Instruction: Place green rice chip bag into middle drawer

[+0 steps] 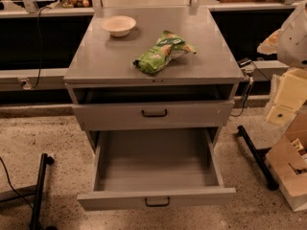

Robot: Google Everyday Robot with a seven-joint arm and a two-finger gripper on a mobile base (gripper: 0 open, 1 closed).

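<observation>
The green rice chip bag (162, 52) lies on its side on the grey cabinet top (105, 61), right of centre near the front edge. The middle drawer (156, 169) is the lower of the two drawers. It is pulled wide open toward me, its grey inside is bare, and its black handle (157, 202) is at the front. My gripper (274, 41) shows as a white and beige shape at the right edge. It is well above the cabinet top, well to the right of the bag and not touching it.
A cream bowl (119, 25) stands at the back left of the cabinet top. The upper drawer front (153, 113) is nearly shut. Cardboard boxes (290, 162) sit on the floor at right. Black stand legs lie at the left (39, 190) and right (256, 157).
</observation>
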